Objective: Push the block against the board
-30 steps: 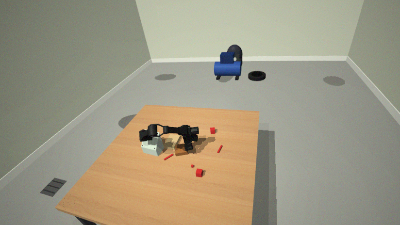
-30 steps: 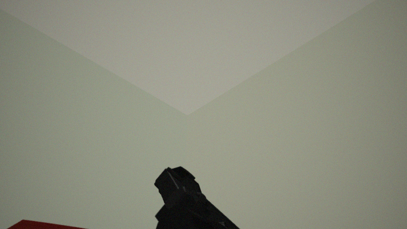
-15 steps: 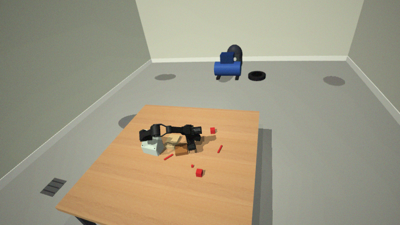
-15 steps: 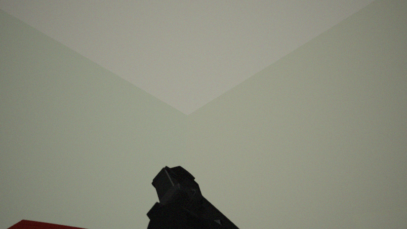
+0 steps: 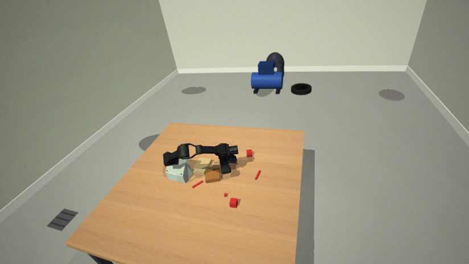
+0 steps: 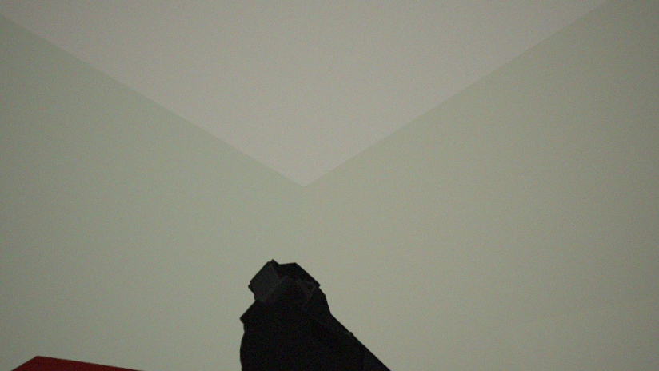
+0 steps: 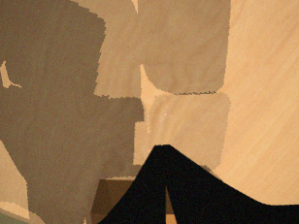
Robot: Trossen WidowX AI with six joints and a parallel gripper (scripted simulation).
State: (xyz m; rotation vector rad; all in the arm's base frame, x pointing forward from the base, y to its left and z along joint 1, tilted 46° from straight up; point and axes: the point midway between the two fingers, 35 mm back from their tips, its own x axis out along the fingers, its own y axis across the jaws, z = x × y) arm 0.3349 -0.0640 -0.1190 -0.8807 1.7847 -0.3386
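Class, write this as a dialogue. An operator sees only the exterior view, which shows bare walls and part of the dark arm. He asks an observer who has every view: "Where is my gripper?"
Observer: The black gripper is shut, holds nothing, and sits low beside a brown square block.
Operator: Is the block at the board?
Observer: It lies next to a pale tan board. I cannot tell if a whole side touches.
Operator: Anything in the way?
Observer: A thin red stick lies just on the camera side of the block.
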